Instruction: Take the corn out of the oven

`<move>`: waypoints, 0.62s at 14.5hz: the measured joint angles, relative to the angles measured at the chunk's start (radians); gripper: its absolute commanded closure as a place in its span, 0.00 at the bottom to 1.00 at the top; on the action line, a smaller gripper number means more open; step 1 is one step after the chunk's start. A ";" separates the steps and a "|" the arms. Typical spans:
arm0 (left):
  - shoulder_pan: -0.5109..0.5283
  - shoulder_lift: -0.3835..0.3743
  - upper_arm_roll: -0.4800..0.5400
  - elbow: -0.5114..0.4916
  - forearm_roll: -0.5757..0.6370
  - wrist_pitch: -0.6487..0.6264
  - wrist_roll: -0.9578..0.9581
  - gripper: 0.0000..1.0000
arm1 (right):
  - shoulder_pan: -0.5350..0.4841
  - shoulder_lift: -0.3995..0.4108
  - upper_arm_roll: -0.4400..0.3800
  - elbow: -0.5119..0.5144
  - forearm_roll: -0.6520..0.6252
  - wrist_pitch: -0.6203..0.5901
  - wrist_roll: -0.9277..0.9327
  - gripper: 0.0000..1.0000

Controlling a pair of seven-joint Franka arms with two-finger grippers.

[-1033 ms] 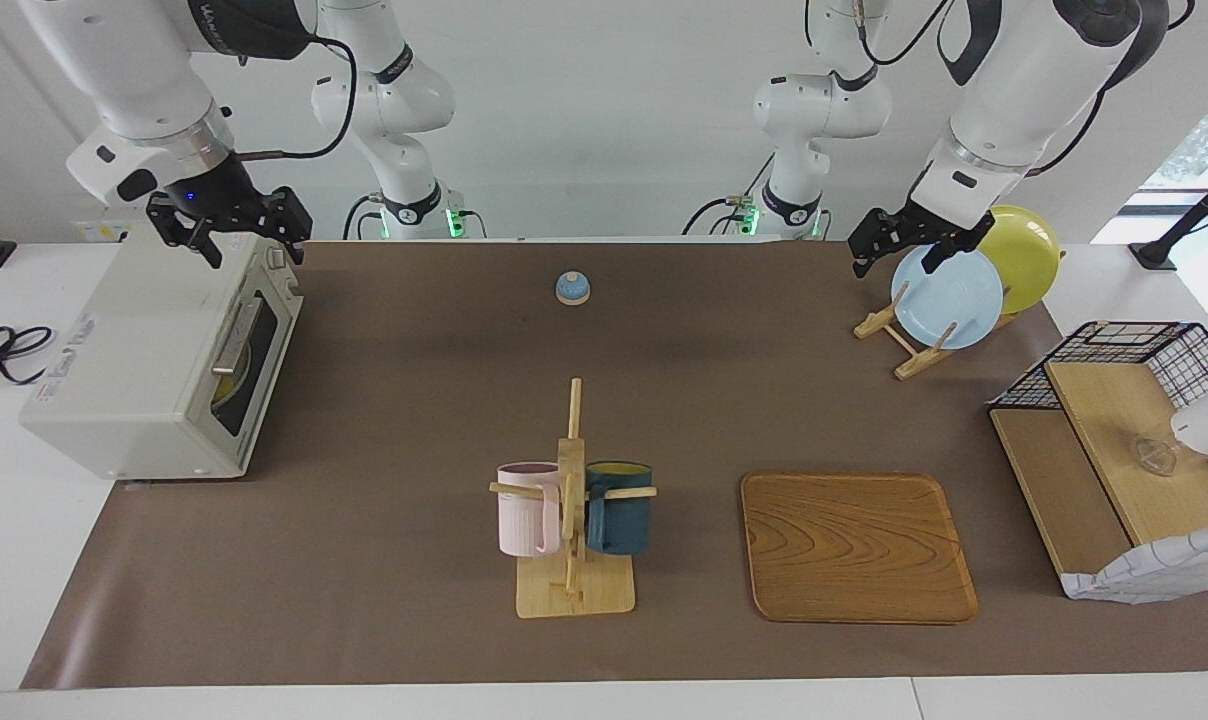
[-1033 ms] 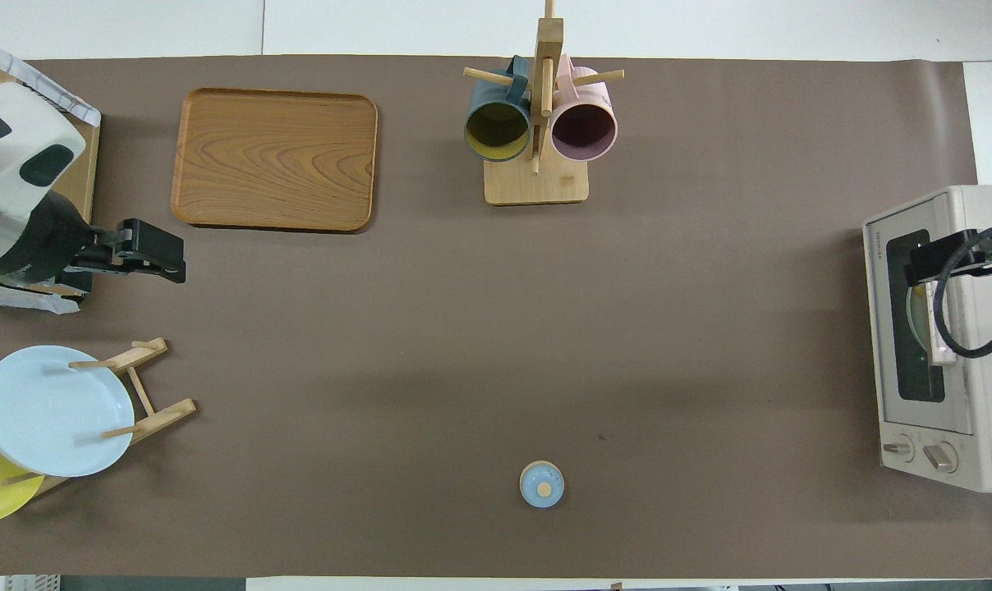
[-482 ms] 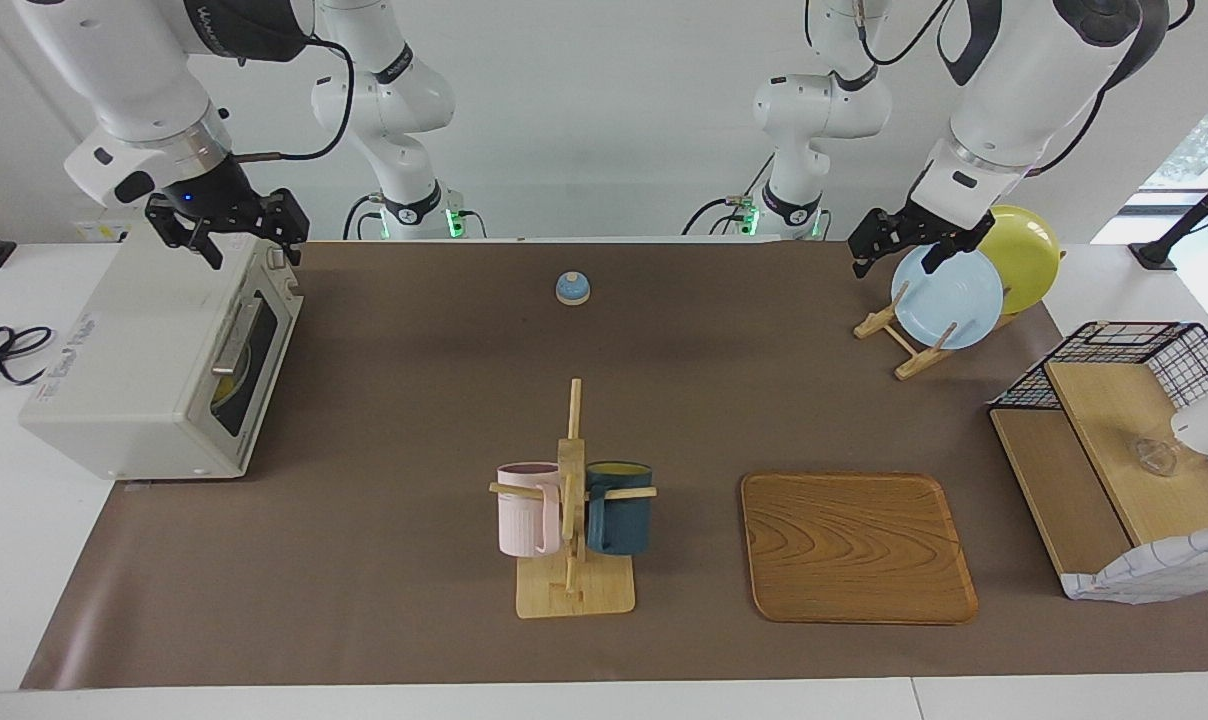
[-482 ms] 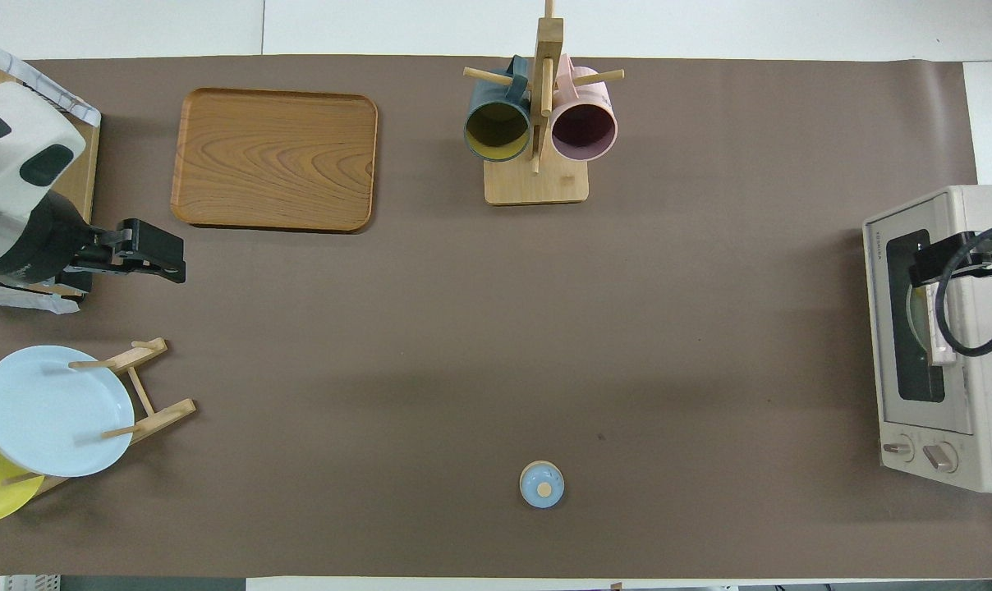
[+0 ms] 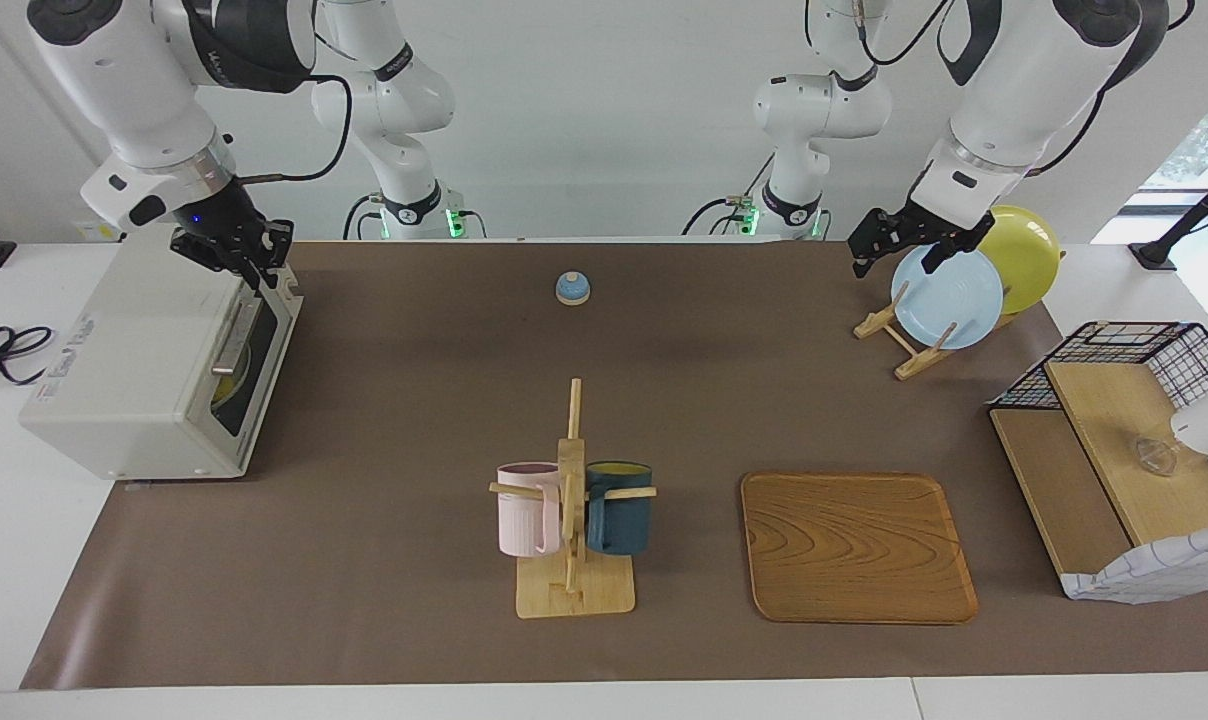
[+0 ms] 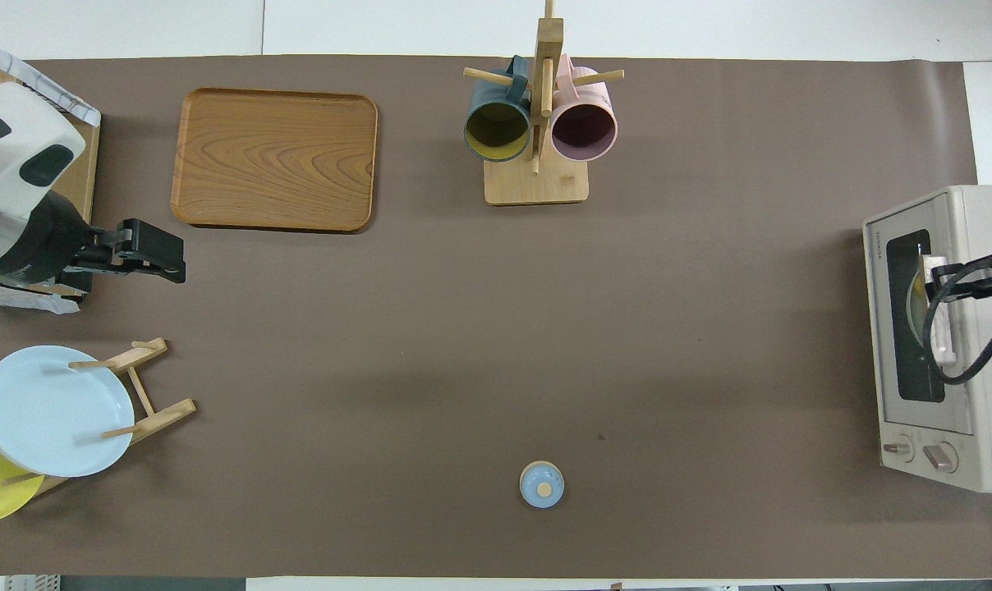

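Observation:
The off-white oven (image 5: 134,360) stands at the right arm's end of the table, its dark glass door shut. It also shows in the overhead view (image 6: 980,213). Through the glass only a patch of yellow shows (image 5: 226,385); I take it for the corn, mostly hidden. My right gripper (image 5: 249,265) hangs over the top edge of the oven's door, just above the metal bar handle (image 5: 232,335), and holds nothing. My left gripper (image 5: 894,262) is open and empty, up in the air between the plate rack and the wooden tray, and waits.
A mug rack (image 5: 572,500) with a pink and a dark blue mug stands mid-table. A wooden tray (image 5: 857,547) lies beside it. A plate rack holds a pale blue plate (image 5: 946,297) and a yellow plate (image 5: 1024,255). A small blue knob (image 5: 572,288) lies near the robots. A wire shelf (image 5: 1114,440) stands at the left arm's end.
My right gripper has turned about its wrist and come down a little toward the top edge of the oven's door. The left arm has not moved.

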 measured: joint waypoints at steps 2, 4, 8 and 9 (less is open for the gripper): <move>0.000 0.000 0.000 0.000 0.000 0.000 0.000 0.00 | -0.023 -0.025 -0.003 -0.087 -0.002 0.070 0.063 1.00; 0.000 0.000 0.000 0.000 0.000 0.000 0.000 0.00 | -0.026 -0.049 -0.004 -0.158 -0.022 0.119 0.124 1.00; 0.000 0.000 0.000 0.000 0.000 0.000 0.000 0.00 | -0.039 -0.063 -0.004 -0.235 -0.048 0.191 0.155 1.00; 0.000 0.000 0.000 0.000 0.000 0.000 0.000 0.00 | -0.049 -0.063 -0.005 -0.246 -0.051 0.205 0.155 1.00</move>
